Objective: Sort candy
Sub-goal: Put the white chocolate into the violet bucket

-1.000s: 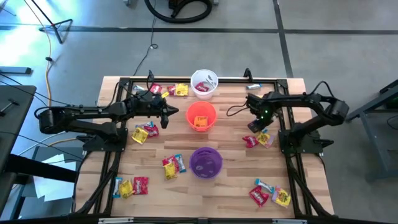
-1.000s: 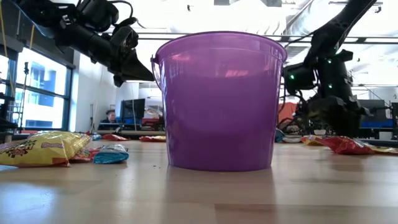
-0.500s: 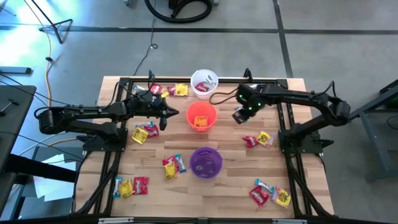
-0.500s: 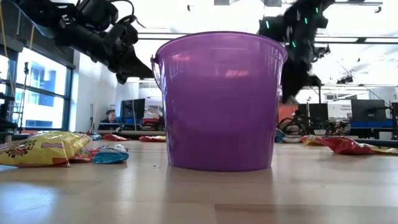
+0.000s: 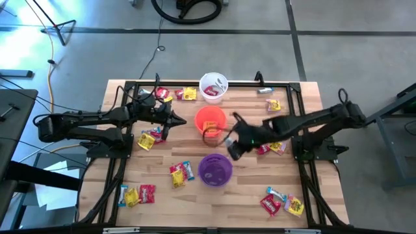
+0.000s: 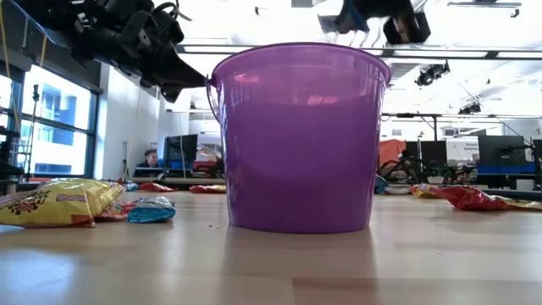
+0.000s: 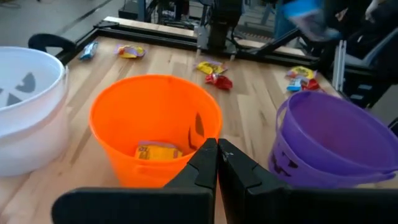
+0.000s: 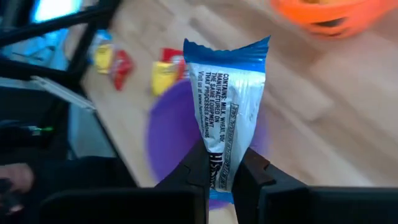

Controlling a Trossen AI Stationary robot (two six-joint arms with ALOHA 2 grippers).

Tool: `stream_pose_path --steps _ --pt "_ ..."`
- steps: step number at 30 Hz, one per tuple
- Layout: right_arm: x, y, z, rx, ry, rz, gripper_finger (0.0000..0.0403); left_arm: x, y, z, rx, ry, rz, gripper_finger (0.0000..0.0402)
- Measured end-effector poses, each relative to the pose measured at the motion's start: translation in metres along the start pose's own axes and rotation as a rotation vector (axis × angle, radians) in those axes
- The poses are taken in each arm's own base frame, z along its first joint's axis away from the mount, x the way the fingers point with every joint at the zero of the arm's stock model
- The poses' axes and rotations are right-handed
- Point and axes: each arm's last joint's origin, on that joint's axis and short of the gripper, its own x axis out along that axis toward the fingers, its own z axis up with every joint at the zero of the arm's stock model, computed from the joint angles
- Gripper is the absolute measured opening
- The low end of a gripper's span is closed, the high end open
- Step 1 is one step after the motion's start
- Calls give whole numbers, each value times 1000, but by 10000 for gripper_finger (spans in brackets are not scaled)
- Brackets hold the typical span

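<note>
I am pinching a blue-white foil candy wrapper (image 8: 227, 99) in my right gripper (image 8: 219, 169) near the round purple plastic cup (image 5: 215, 169); releasing early risks missing. Left gripper (image 7: 217, 157) is sitting closed.

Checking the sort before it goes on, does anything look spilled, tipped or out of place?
Nothing stands out. The white cup, orange cup and purple cup stand upright; loose candy lies scattered on the table, still unsorted.

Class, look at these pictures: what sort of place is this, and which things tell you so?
Probably a robotics lab or open office. Two dark robot arms are fixed to a pale wooden-slat table, bare grey concrete floor surrounds it, and desks with computer monitors fill the room behind.
</note>
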Motion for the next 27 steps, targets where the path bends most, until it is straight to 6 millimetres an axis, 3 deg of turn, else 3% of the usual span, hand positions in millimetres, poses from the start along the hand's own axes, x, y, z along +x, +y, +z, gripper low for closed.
stream_pose_path --steps 5,11,18,27 --pt "30 21 -15 -28 34 -23 28 0 0 0 -2 2 8 0" --pt "80 28 -20 -34 132 -78 28 0 0 -1 -48 5 8 0" --pt "124 39 -22 2 235 -83 28 0 1 -4 -20 35 10 0" --pt "157 41 -24 70 311 -160 28 0 1 -3 9 31 10 0"
